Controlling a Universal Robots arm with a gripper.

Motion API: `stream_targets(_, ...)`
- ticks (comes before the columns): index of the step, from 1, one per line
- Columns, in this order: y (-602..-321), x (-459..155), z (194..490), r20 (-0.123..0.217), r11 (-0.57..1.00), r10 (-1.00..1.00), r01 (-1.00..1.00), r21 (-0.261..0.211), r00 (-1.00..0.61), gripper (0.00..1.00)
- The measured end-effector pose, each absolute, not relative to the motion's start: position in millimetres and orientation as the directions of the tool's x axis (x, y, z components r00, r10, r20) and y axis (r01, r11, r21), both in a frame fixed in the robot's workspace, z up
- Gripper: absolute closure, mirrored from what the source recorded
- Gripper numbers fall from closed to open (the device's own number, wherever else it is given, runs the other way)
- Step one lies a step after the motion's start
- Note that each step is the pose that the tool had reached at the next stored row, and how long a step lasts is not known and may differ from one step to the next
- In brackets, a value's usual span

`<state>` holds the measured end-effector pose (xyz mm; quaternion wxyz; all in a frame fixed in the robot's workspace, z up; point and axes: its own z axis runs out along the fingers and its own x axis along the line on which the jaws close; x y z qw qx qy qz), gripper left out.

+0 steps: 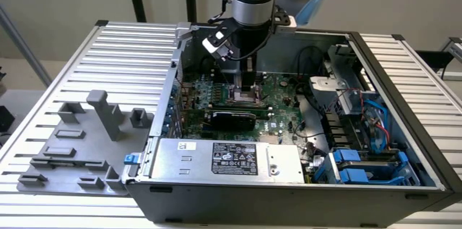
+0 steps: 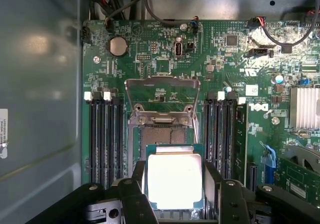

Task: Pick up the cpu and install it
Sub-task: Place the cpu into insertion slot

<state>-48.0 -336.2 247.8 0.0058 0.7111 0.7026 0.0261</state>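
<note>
The gripper stands low inside the open computer case, over the middle of the motherboard. In the wrist view its two black fingers are closed against opposite sides of the cpu, which sits flat between them with its silver top facing up. The cpu hangs directly over the near part of the socket; whether it touches the socket cannot be told. The socket's metal hold-down frame is swung open and lies back toward the far edge of the board. Rows of memory slots run along both sides of the socket. A coin battery sits near a corner of the board, and a finned heat sink lies by the opposite edge. A grey power supply with a black label fills part of the case's front edge. The case rests on a slatted table; a grey parts holder lies near the table's edge on the exterior view's left.
</note>
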Motion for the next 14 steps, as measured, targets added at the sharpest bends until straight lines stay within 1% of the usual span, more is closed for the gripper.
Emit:
stream_targets(6, -336.2, -47.7, 237.8, 0.038, -0.013, 0.999, 0.999, 0.045, 0.011, 0.45)
stream_targets(14, -336.0, -47.3, 232.4, 0.043, -0.013, 0.999, 0.999, 0.045, 0.011, 0.45)
